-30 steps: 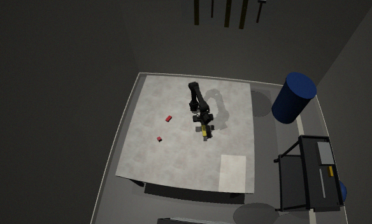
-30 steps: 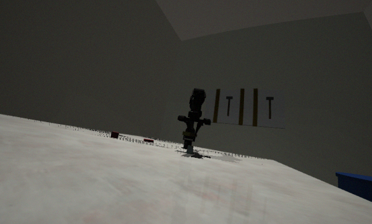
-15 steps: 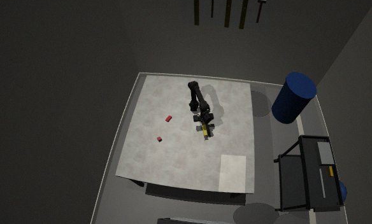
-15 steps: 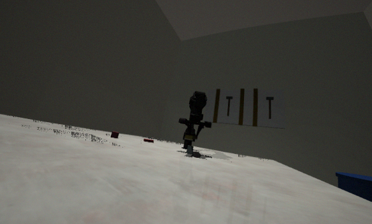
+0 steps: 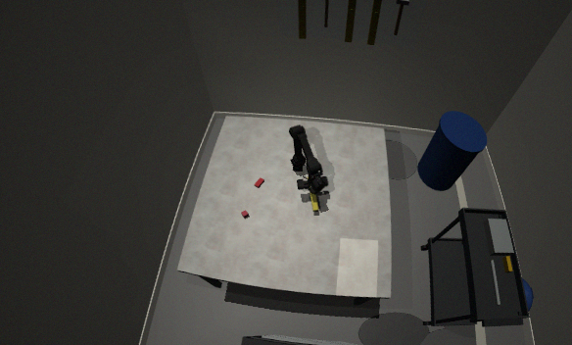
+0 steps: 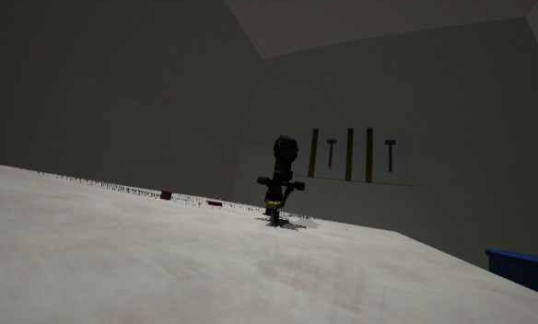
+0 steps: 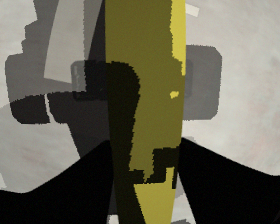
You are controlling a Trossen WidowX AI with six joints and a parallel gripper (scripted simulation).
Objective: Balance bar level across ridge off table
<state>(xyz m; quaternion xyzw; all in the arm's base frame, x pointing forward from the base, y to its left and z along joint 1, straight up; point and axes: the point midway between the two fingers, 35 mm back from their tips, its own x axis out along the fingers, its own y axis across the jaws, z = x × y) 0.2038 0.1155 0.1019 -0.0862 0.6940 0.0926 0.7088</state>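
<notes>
The yellow bar (image 5: pixel 314 205) (image 6: pixel 273 205) (image 7: pixel 146 40) is held by my gripper (image 5: pixel 313 195) (image 6: pixel 274 202) (image 7: pixel 144 147), which is shut on it. In the wrist view the bar runs lengthwise between the two black fingers, with dark shadows over it. In the exterior view the bar shows end-on, above the table (image 5: pixel 274 246) (image 6: pixel 184 263). A small narrow grey piece (image 6: pixel 274 218), seemingly the ridge, stands just below it. Whether the bar touches that piece cannot be told. The arm and the bar hide the ridge in the other views.
A flat red block (image 5: pixel 260 182) (image 6: pixel 215 203) and a small red cube (image 5: pixel 245 214) (image 6: pixel 166 194) lie to the left of the arm in the top view. A pale rectangular sheet (image 5: pixel 358 266) lies near the table's front right corner. A blue barrel (image 5: pixel 448 155) and a black cart (image 5: pixel 467 266) stand beyond the right edge.
</notes>
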